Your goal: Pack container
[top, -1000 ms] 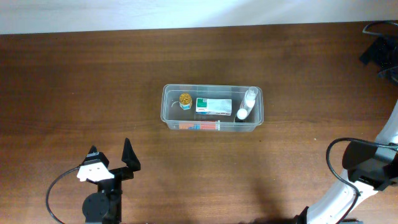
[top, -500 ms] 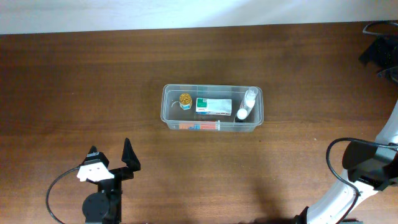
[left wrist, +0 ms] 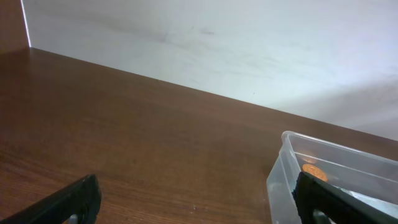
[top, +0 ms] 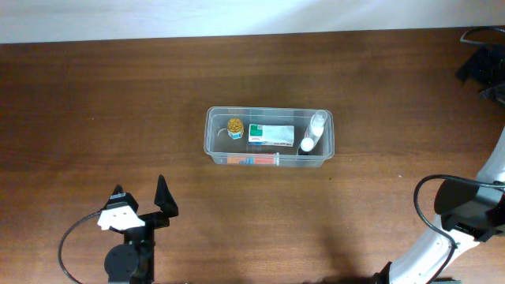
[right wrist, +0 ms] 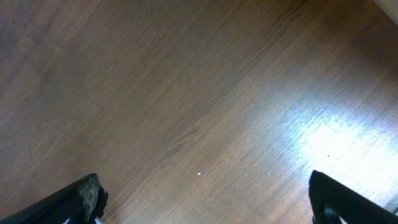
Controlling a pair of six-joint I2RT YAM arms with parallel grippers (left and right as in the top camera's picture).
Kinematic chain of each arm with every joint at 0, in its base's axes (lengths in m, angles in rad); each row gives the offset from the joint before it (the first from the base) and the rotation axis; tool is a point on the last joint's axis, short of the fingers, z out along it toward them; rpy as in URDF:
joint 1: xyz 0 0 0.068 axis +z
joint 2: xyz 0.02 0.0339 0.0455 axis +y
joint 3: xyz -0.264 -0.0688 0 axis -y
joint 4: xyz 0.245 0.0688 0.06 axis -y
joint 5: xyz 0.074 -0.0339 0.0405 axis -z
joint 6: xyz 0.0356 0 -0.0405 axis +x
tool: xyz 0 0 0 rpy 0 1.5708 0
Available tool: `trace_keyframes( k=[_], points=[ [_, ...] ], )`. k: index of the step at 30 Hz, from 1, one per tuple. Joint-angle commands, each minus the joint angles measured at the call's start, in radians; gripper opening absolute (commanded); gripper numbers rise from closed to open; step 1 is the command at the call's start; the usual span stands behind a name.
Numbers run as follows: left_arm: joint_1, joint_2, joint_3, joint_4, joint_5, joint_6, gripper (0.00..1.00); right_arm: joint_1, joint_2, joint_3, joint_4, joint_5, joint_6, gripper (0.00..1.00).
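Note:
The clear plastic container (top: pixel 269 137) sits mid-table. In it are a gold-lidded small jar (top: pixel 234 125), a green-and-white box (top: pixel 271 134), a white bottle (top: pixel 313 131) and a flat red-and-blue item against the front wall (top: pixel 254 160). My left gripper (top: pixel 142 197) is open and empty at the near left, well short of the container. In the left wrist view its fingers (left wrist: pixel 199 202) are spread, with the container's corner (left wrist: pixel 292 168) at the right. My right gripper (right wrist: pixel 202 199) is open over bare wood; its fingers show overhead at the far right edge.
The brown wooden table (top: pixel 118 102) ends at a white wall along the far edge (top: pixel 237 16). My right gripper is at the far right corner. A black cable loops beside the right arm (top: pixel 422 197).

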Motion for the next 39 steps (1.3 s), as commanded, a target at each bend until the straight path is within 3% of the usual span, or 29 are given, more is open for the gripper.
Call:
trace_keyframes(
  k=[1, 8, 14, 18, 21, 23, 32, 39],
  points=[
    [0.006, -0.011, -0.008, 0.000, 0.011, 0.019, 0.99, -0.001, -0.022, 0.013, -0.005, 0.016, -0.006, 0.98],
    [0.006, -0.011, -0.008, 0.000, 0.011, 0.020, 0.99, 0.037, -0.171, 0.013, -0.005, 0.016, -0.006, 0.98],
    [0.006, -0.011, -0.008, 0.000, 0.011, 0.019, 0.99, 0.185, -0.397, -0.097, 0.040, 0.092, -0.031, 0.98],
    [0.006, -0.011, -0.008, 0.000, 0.011, 0.020, 0.99, 0.317, -0.637, -0.391, 0.203, 0.183, -0.032, 0.98],
    [0.006, -0.011, -0.008, 0.000, 0.011, 0.020, 0.99, 0.339, -0.788, -0.621, 0.374, 0.171, -0.032, 0.98],
    [0.006, -0.011, -0.008, 0.000, 0.011, 0.020, 0.99, 0.338, -0.904, -0.804, 0.509, 0.132, -0.051, 0.98],
    [0.006, -0.011, -0.008, 0.000, 0.011, 0.019, 0.99, 0.339, -1.337, -1.459, 1.074, -0.203, -0.390, 0.98],
    [0.006, -0.011, -0.008, 0.000, 0.011, 0.019, 0.99, 0.339, -1.640, -1.859, 1.371, -0.283, -0.403, 0.98]
  ],
)
